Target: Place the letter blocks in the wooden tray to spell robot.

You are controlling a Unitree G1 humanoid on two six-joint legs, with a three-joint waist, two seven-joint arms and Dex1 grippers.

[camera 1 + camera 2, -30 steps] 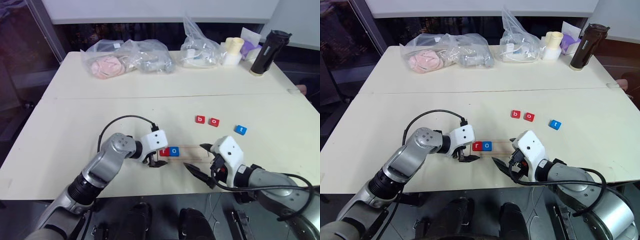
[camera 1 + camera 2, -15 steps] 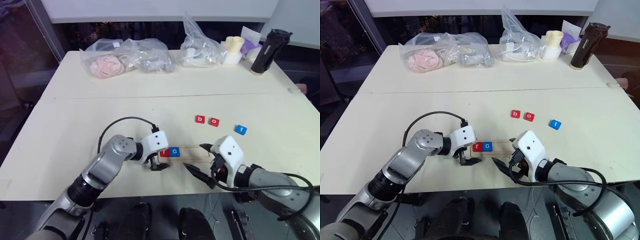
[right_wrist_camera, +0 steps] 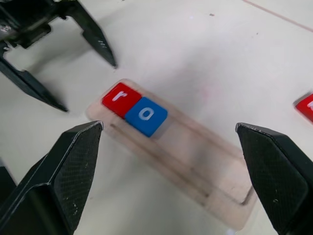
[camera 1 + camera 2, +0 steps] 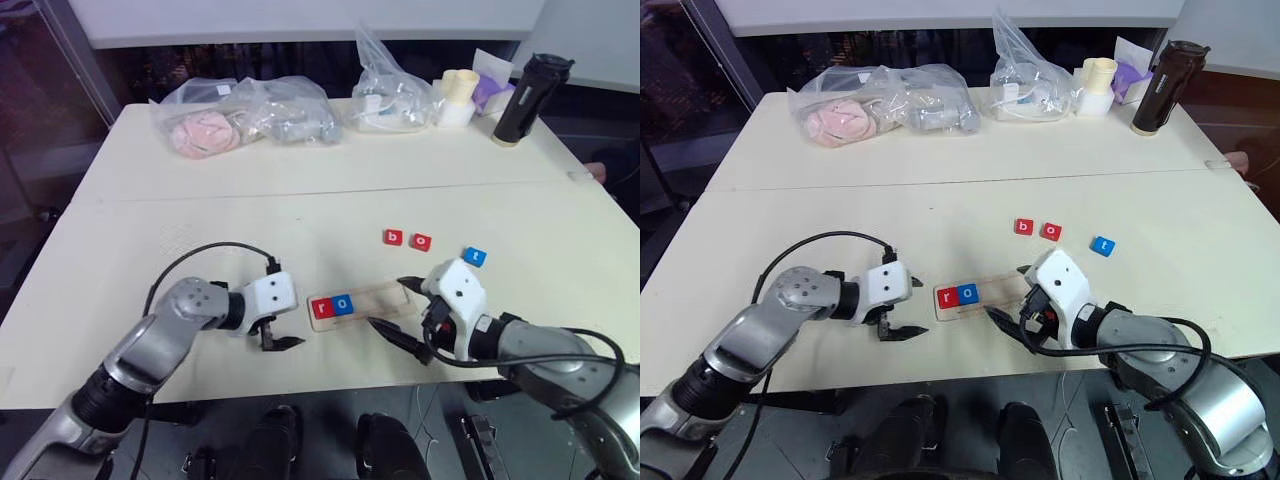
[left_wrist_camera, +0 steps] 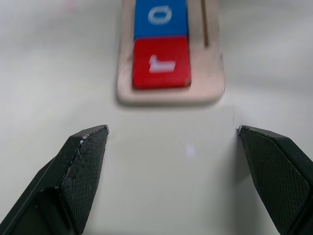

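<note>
Wooden tray (image 4: pixel 385 297) holds red r (image 4: pixel 321 308), blue o (image 4: pixel 343 304); three blocks (image 4: pixel 422 242) apparently loose.

Red r block (image 4: pixel 322 308), blue o block (image 4: pixel 343 304), pale wood tray (image 4: pixel 385 297).

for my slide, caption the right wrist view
Open right claw frames wooden tray holding red r block and blue o block.

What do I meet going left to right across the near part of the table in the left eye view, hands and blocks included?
left hand → red r block → blue o block → right hand
</note>
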